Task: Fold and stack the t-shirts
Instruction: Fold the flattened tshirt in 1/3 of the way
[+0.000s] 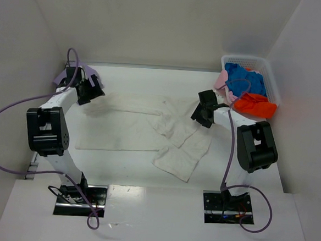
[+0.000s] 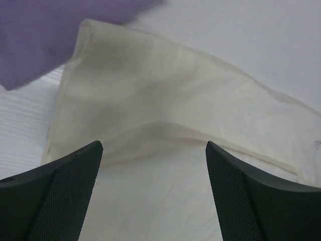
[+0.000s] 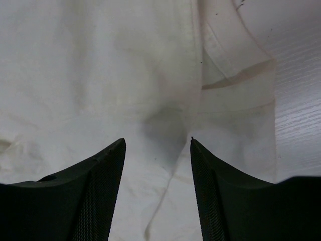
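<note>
Lying in basket, blue shirt, orange-red shirt, left claw wide, right claw parted

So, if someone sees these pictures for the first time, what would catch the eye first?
The off-white shirt sprawls across the middle of the table, rumpled on its right side, with the left gripper and right gripper, both open, at its two ends. Next come the bright blue shirt and orange-red shirt heaped in the basket at the far right corner, and the lavender shirt at the far left.
</note>
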